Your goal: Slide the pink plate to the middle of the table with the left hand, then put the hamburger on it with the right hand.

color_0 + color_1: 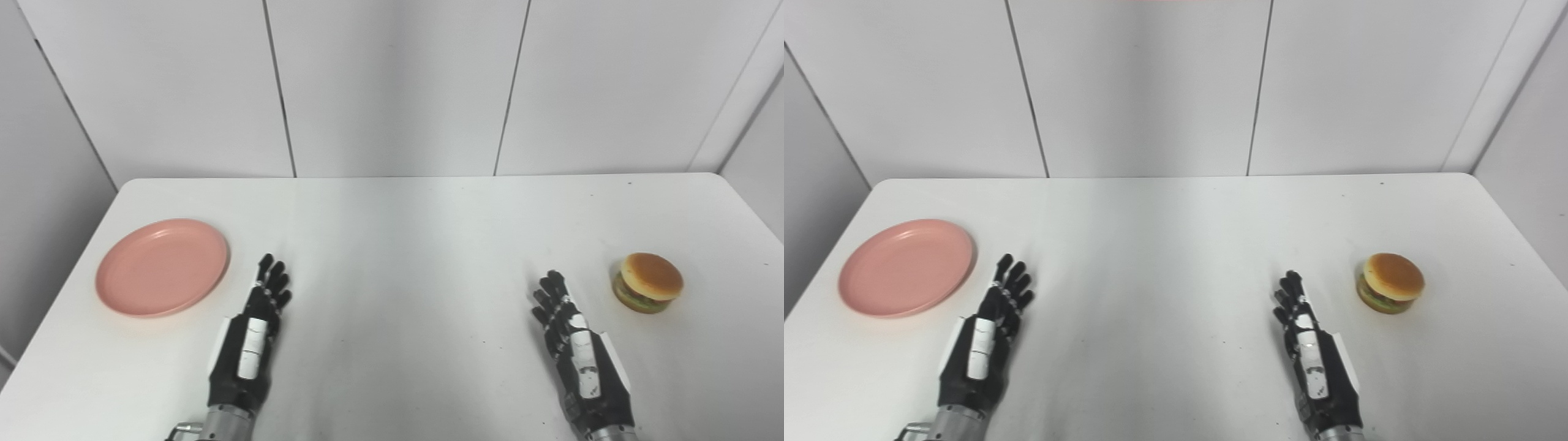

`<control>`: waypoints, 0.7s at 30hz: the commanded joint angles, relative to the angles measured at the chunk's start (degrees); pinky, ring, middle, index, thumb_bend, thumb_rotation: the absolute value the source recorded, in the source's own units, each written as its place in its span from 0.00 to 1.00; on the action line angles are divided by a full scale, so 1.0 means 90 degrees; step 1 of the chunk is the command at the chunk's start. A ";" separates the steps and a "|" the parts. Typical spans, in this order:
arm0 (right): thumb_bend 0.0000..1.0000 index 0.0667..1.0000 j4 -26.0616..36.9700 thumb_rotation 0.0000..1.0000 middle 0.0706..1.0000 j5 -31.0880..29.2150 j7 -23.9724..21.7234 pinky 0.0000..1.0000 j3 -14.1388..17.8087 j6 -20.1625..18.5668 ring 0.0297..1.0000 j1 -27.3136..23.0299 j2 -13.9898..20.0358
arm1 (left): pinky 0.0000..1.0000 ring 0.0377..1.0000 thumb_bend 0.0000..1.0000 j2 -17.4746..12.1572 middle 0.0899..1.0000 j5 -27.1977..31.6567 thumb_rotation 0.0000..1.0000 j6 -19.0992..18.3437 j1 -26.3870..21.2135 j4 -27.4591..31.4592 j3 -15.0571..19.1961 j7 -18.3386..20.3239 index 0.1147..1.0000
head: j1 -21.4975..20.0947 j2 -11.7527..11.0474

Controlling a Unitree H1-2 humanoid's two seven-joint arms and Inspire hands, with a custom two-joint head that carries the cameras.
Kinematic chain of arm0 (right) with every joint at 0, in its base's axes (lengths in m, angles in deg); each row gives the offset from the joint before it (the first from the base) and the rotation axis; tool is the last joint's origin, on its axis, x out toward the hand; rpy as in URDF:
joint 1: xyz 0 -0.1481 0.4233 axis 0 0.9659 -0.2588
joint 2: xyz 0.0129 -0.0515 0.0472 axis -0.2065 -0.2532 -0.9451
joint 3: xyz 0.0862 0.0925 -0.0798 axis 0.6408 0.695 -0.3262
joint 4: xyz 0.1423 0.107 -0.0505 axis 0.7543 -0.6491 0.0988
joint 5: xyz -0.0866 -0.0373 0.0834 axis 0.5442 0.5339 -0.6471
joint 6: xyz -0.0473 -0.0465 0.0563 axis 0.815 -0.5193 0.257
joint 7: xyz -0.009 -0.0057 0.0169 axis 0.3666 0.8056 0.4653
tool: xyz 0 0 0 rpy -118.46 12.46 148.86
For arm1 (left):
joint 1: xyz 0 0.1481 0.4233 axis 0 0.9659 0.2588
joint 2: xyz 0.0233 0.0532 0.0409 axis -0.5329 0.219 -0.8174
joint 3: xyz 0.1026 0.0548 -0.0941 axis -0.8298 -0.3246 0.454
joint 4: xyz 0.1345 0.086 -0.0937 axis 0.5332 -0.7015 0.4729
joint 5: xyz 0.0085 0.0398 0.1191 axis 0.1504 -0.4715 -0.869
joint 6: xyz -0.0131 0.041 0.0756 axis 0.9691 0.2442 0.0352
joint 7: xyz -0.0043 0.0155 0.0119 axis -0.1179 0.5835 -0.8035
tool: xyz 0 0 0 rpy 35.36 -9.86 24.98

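A round pink plate (162,266) lies empty on the left side of the white table (404,233). A hamburger (648,283) with a tan bun sits on the right side. My left hand (254,327) rests low over the table just right of the plate, fingers stretched forward, holding nothing. My right hand (572,340) is just left of the hamburger, fingers stretched forward, holding nothing. Neither hand touches its object. The plate (906,267) and the hamburger (1390,283) also show in the right eye view.
Grey wall panels (392,86) stand right behind the table's far edge. The table's left edge runs close to the plate, its right edge lies beyond the hamburger.
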 commanded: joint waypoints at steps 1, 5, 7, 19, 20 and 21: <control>0.80 1.00 -0.0105 1.00 1.00 -0.0103 -0.0124 1.00 0.0134 0.0164 1.00 0.0237 0.0251 | 1.00 1.00 0.87 0.0074 1.00 -0.0087 0.88 -0.0003 0.0096 -0.0069 -0.0072 -0.0037 1.00 | 0.0118 0.0031; 0.77 1.00 -0.0050 1.00 1.00 -0.0194 -0.0150 1.00 0.0162 0.0086 1.00 0.0249 0.0312 | 1.00 1.00 0.85 0.0135 1.00 -0.0118 0.87 -0.0041 0.0030 -0.0109 -0.0126 -0.0022 1.00 | 0.0191 0.0061; 0.78 1.00 -0.0020 1.00 1.00 -0.0171 -0.0128 1.00 0.0159 0.0073 1.00 0.0269 0.0318 | 1.00 1.00 0.82 0.0147 1.00 -0.0127 0.86 -0.0057 0.0022 -0.0098 -0.0135 -0.0020 1.00 | 0.0135 0.0088; 0.80 1.00 0.0066 1.00 1.00 -0.0125 -0.0055 1.00 0.0093 -0.0048 1.00 0.0219 0.0320 | 1.00 1.00 0.86 0.0075 1.00 -0.0143 0.87 -0.0061 -0.0044 -0.0161 -0.0092 0.0004 1.00 | 0.0030 0.0143; 0.80 1.00 0.0090 1.00 1.00 -0.0129 -0.0039 1.00 0.0101 -0.0093 1.00 0.0219 0.0322 | 1.00 1.00 0.85 0.0082 1.00 -0.0132 0.86 -0.0096 -0.0040 -0.0145 -0.0089 -0.0002 1.00 | 0.0033 0.0174; 0.80 1.00 0.0127 1.00 1.00 -0.0133 -0.0023 1.00 0.0110 -0.0138 1.00 0.0227 0.0324 | 1.00 1.00 0.85 0.0087 1.00 -0.0126 0.86 -0.0132 -0.0031 -0.0115 -0.0090 -0.0005 1.00 | 0.0032 0.0224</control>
